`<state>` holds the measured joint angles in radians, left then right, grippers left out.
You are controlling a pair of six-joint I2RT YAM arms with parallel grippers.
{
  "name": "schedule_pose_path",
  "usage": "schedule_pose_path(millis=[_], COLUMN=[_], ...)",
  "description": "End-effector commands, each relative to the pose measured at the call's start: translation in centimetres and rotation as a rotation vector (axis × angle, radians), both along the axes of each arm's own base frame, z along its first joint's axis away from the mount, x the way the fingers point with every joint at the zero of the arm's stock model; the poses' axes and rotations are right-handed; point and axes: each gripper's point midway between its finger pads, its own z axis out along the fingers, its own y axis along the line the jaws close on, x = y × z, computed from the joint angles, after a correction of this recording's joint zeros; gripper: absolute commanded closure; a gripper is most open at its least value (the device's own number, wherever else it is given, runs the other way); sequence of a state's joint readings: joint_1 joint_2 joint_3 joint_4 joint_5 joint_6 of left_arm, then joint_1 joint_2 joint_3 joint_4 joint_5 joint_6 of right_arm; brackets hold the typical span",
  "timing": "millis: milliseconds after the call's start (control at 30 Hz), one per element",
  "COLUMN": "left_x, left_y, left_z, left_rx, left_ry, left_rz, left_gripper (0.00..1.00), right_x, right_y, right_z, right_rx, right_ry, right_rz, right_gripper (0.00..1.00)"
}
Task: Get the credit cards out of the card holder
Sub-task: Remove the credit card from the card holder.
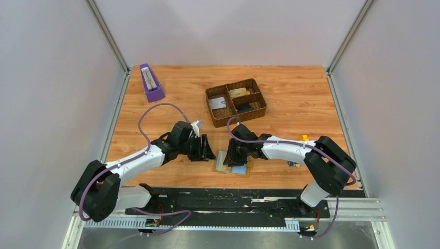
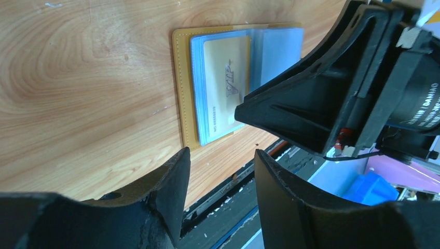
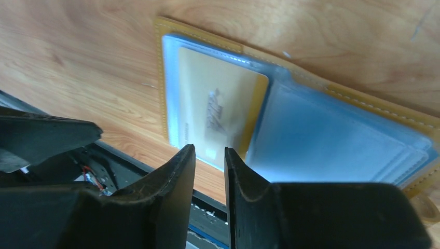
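Left fingers (image 2: 174,179): spread, nothing between, low over bench (image 1: 171,104), just left of card holder.
Card holder (image 1: 233,166): lay open and flat on bench, close to near edge, between both arms. Gold card (image 3: 218,111) sat in left pocket; right pockets (image 3: 337,135) blue-grey, contents unclear.
Right fingers (image 3: 179,179): narrow gap, pinching nothing, over card's near edge.
Judged: holder light, floppy, likely to slide; card thin, stiff, slick. Best pin yellow border, nip card edge at pocket mouth, pull along pocket.
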<state>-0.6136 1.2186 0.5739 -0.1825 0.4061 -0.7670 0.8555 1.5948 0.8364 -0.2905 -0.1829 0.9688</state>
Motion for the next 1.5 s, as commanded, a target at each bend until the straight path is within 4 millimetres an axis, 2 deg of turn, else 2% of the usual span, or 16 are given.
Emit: schedule_pose_path(millis=[0,300,567,900,1033,1200,1267,1467], left_x=[0.2,0.2,0.0,0.0,0.2,0.3,0.3,0.2], left_y=[-0.9,-1.4,-2.1,-3.3,-4.1,-4.6,-4.7,-4.3], left_z=[0.3,0.2,-0.3,-0.3,0.0,-1.3,-2.0,-4.0], left_rx=[-0.047,-0.070,-0.104,-0.163,-0.214,-0.230,-0.230,-0.179], left_ry=[-0.005,0.003,0.032,0.037,0.030,0.063,0.079,0.094], left_rz=[-0.015,-0.035,-0.054,-0.101,-0.121,-0.129,-0.129,-0.126], left_gripper=[0.44,0.46,0.46,0.48,0.55,0.80,0.86,0.94], right_x=[0.2,0.0,0.0,0.5,0.4,0.5,0.6,0.5], right_y=[-0.2,-1.6,-1.4,-2.2,-2.4,-2.6,-2.6,-2.7], right_z=[-0.6,-0.7,0.2,0.1,-0.3,-0.3,-0.2,0.1], right_rx=[-0.023,-0.111,-0.104,-0.140,-0.154,-0.159,-0.157,-0.151], right_ry=[-0.021,-0.071,-0.100,-0.130,-0.125,-0.134,-0.138,-0.145], right_rz=[-0.033,-0.034,-0.024,-0.049,-0.052,-0.052,-0.055,-0.055], right_gripper=[0.72,0.72,0.72,0.72,0.73,0.73,0.73,0.73])
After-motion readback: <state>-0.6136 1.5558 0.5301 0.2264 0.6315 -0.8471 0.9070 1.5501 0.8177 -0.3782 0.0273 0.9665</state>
